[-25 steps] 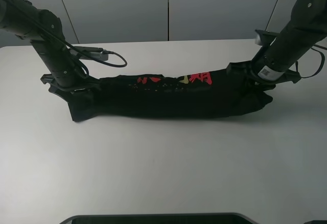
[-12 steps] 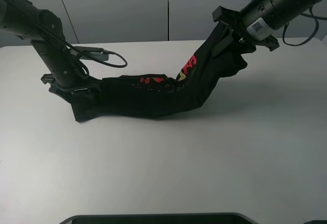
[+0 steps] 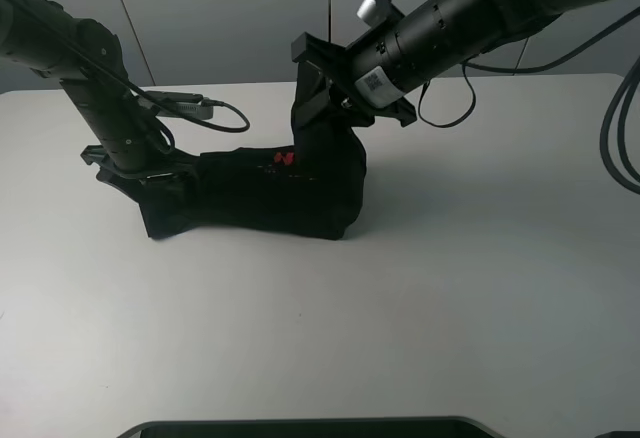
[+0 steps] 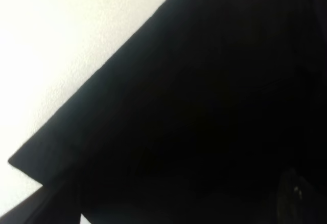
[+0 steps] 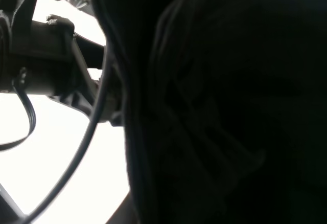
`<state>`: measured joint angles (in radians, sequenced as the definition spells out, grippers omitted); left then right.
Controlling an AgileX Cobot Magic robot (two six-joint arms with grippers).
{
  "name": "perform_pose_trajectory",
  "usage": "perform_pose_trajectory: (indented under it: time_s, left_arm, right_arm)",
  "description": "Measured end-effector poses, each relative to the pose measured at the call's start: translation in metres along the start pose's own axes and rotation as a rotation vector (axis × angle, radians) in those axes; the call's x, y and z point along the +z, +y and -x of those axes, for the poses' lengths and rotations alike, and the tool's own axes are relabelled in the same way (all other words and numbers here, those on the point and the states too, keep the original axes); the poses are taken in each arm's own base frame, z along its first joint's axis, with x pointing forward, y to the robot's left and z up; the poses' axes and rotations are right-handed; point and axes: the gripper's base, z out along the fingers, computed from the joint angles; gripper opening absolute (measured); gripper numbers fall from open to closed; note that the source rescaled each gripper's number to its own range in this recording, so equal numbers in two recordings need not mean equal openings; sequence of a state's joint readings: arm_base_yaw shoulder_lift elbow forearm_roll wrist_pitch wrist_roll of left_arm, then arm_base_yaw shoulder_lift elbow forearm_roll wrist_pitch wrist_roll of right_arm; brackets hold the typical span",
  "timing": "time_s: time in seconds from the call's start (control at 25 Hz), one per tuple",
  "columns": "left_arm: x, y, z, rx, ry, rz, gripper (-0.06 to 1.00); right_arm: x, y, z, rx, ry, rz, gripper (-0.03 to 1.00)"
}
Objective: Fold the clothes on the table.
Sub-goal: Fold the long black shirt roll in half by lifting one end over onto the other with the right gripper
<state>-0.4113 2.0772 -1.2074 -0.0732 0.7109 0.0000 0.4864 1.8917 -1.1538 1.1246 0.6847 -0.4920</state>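
Exterior high shows my right gripper (image 3: 318, 86) clamped on the clothes (image 3: 270, 198), 1 end lifted. The left gripper (image 3: 140, 173) sits spread wide on the other. I'd carry across level, landing edges flush.

The high camera is looking down from the front across the white surface (image 3: 320, 338), facing the grey wall (image 3: 230, 18) and taking in the whole black shirt (image 3: 260, 193). The left wrist camera is hanging almost against that cloth, catching only a wedge of surface. The right wrist camera is sitting just as near, sharing the left arm (image 3: 105, 108) with the high view.
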Motion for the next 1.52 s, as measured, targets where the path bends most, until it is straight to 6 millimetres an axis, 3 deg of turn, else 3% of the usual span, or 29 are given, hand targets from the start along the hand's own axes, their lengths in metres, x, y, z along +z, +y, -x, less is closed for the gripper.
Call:
perform_pose_trajectory:
  time_s: [0.28, 0.48, 0.64, 0.84, 1.12, 1.52]
  left_arm:
    - [0.0, 0.0, 0.0, 0.0, 0.0, 0.0, 0.99]
    - [0.0, 0.0, 0.0, -0.004, 0.0, -0.003, 0.99]
    - [0.0, 0.0, 0.0, -0.005, 0.0, -0.005, 0.99]
    - [0.0, 0.0, 0.0, -0.006, 0.0, -0.004, 0.99]
    - [-0.002, -0.002, 0.003, -0.025, -0.006, -0.023, 0.99]
    - [-0.055, -0.007, 0.048, 0.0, -0.085, -0.036, 0.99]
  right_arm:
    - [0.055, -0.009, 0.006, 0.091, 0.013, 0.074, 0.16]
    - [0.077, -0.023, 0.003, 0.172, 0.018, 0.098, 0.16]
    - [0.094, -0.016, -0.005, 0.183, 0.012, 0.139, 0.16]
    - [0.101, -0.006, -0.008, 0.168, -0.025, 0.16, 0.16]
    - [0.108, -0.015, -0.009, 0.125, -0.036, 0.13, 0.16]
    - [0.109, -0.019, -0.008, 0.087, -0.048, 0.088, 0.16]
